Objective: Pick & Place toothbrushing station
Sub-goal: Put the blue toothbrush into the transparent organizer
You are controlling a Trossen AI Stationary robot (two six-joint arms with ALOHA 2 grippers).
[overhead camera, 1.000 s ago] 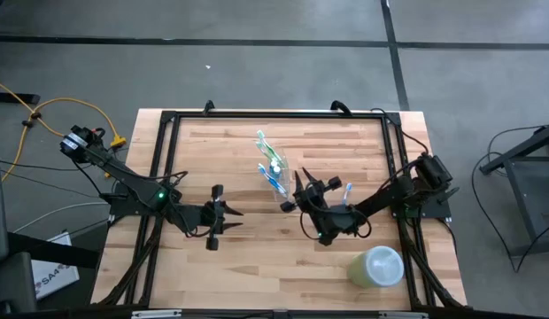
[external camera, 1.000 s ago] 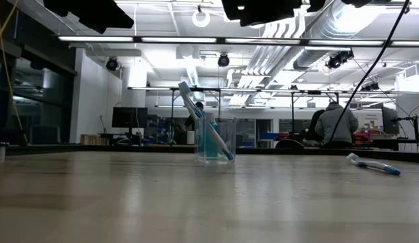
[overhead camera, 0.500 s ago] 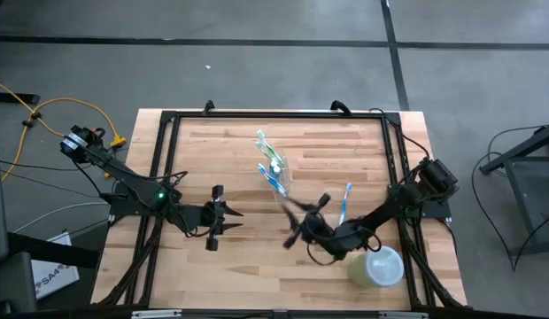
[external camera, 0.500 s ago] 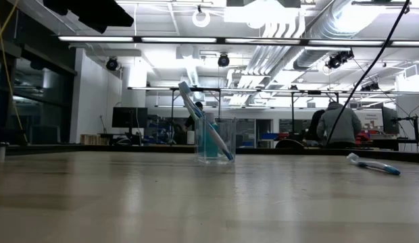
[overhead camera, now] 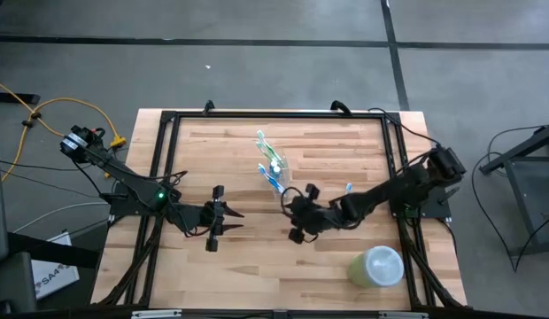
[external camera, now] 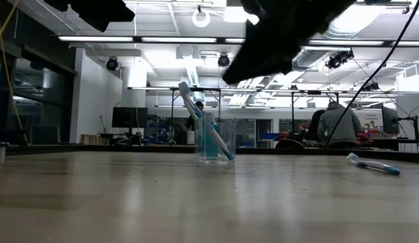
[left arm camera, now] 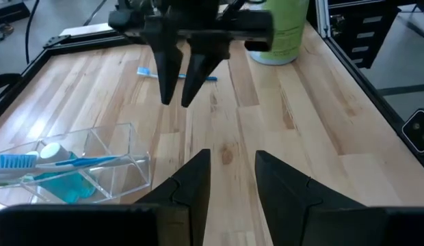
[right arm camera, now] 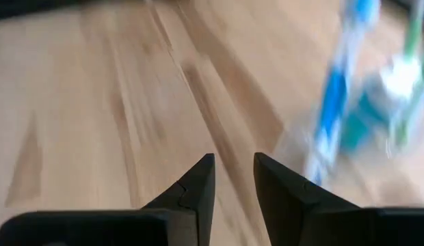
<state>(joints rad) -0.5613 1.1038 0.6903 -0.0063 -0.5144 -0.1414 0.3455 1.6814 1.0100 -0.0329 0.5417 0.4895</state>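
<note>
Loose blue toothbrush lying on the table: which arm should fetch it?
Right. The right gripper hangs empty near the clear cup, with the toothbrush beside its arm. The left gripper waits farther away, across the table.

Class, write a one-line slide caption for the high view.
Right gripper hovers open beside the clear cup of toothbrushes.

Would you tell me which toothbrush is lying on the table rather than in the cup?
The blue toothbrush by the right arm lies flat on the table; the others stand in the clear cup.
</note>
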